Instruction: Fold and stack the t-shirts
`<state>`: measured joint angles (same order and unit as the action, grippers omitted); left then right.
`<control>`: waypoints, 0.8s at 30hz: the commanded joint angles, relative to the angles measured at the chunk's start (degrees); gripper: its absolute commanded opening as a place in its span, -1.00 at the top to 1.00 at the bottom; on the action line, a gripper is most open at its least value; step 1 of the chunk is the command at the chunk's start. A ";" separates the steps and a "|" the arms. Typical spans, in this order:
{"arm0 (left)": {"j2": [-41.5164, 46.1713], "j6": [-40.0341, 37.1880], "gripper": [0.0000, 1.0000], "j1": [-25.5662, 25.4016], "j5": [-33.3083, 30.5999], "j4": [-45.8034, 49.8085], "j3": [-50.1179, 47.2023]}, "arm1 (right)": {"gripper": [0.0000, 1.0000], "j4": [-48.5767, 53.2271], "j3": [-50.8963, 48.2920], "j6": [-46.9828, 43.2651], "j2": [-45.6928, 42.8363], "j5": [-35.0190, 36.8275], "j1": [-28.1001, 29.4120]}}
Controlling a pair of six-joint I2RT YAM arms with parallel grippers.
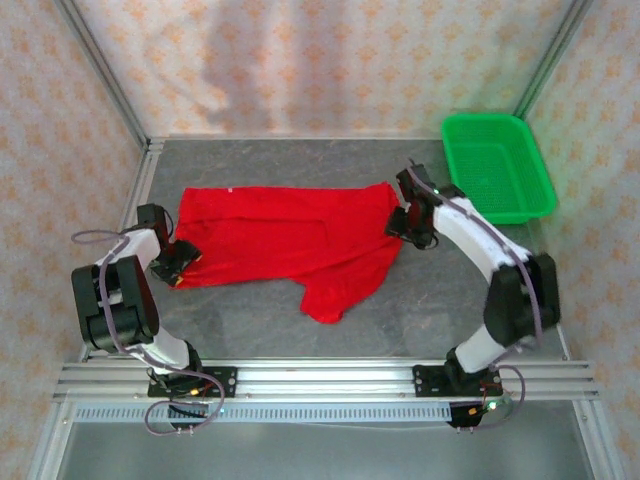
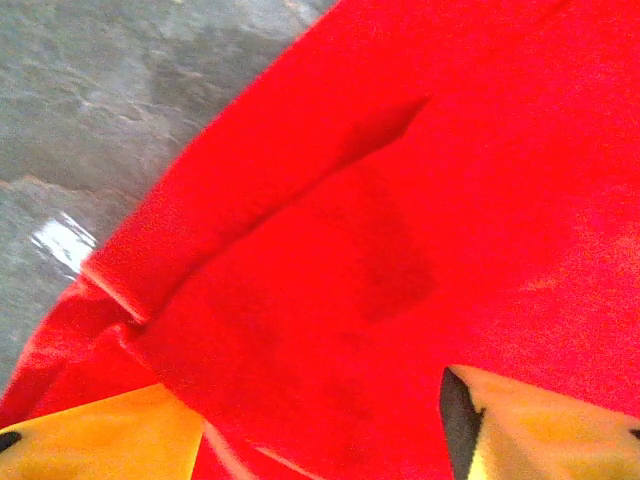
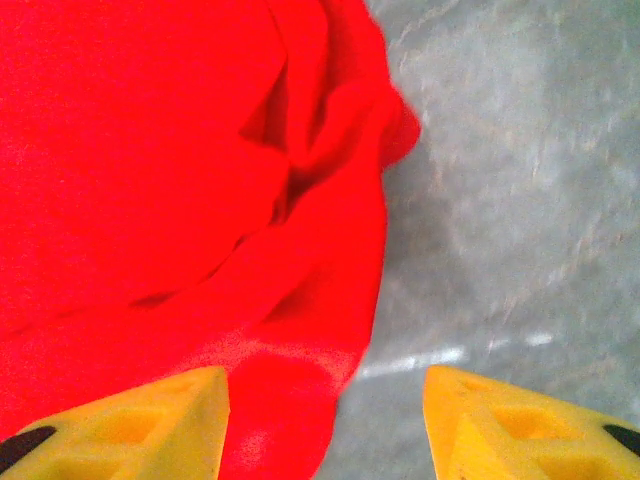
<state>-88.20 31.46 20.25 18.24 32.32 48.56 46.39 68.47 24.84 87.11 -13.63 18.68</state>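
Observation:
A bright red t-shirt [image 1: 290, 235] lies spread flat across the grey table [image 1: 430, 300], plain side up, with one part trailing toward the near edge. My left gripper [image 1: 183, 262] is low over its near-left corner. In the left wrist view the yellow fingers [image 2: 110, 440] of that gripper [image 2: 320, 400] stand apart, with the red t-shirt [image 2: 400, 200] lying loose between them. My right gripper [image 1: 405, 225] is at the shirt's right edge. In the right wrist view it [image 3: 325, 385] is open, straddling the rumpled edge of the t-shirt [image 3: 150, 150] and bare table [image 3: 520, 200].
A green mesh basket [image 1: 497, 165] stands at the back right, just beyond the right arm. Patterned walls close in the back and sides. A metal rail [image 1: 320, 378] runs along the near edge.

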 commanded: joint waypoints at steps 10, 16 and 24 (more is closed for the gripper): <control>15.24 -2.12 -0.56 -3.90 8.81 2.72 0.39 | 0.00 -18.52 -22.87 21.14 -8.32 -9.13 13.21; 23.91 -3.64 -0.61 -10.71 7.23 6.86 2.92 | 0.09 -21.22 -19.67 17.46 1.91 -4.84 12.64; 31.66 -5.15 -0.68 -20.63 1.69 13.97 8.52 | 0.70 -17.57 -12.33 12.44 9.90 -7.20 11.70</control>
<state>-59.33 27.99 3.62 23.90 41.30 54.22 26.41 54.46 40.16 96.33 -21.89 30.79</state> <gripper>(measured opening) 0.833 0.177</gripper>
